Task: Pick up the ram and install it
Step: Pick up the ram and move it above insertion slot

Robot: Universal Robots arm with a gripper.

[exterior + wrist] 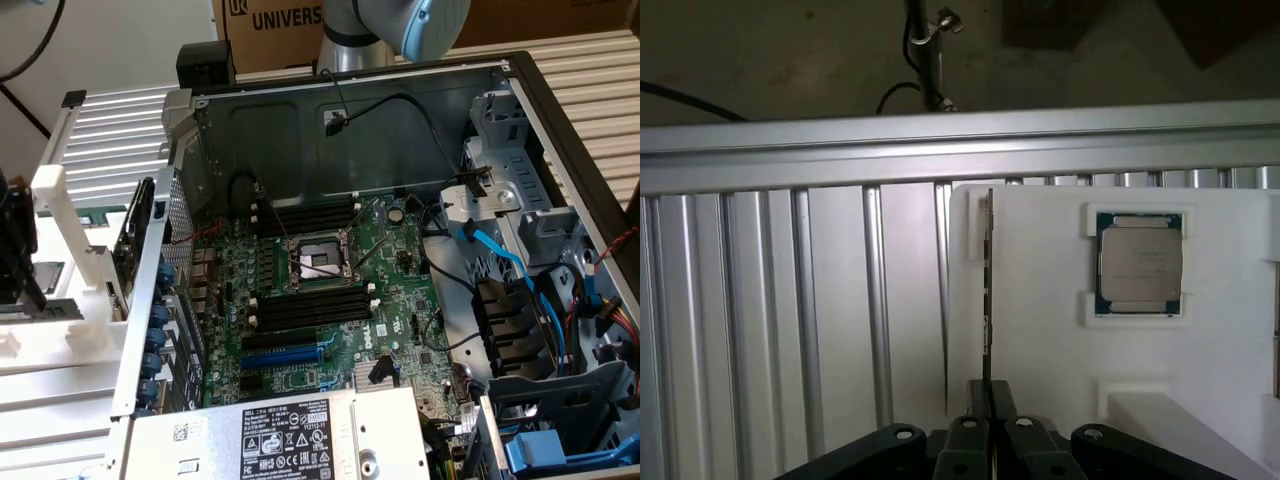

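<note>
A: Where is the ram (987, 290)?
B: In the wrist view it stands on edge in the white holder (1040, 340), seen end-on as a thin dark line. The gripper (990, 405) has its fingers (968, 430) clenched on the near end of it, one pad at each face.
A: What else sits on that holder?
B: A silver-topped processor chip (1140, 262) lies flat in a square recess, well apart from the ram. The holder rests on a ribbed metal table (790, 330).
A: And what does the exterior view add?
B: The open computer case (350, 120), with the green motherboard (400, 290) lying in it. Black memory slots (310, 310) run in two banks, one on either side of the processor socket (320, 262). The white holder stands outside the case, at the exterior view's left, and the arm (400, 25) rises behind the case's far wall.
A: So the ram is not yet installed?
B: Not yet; it is in the holder, gripped.
</note>
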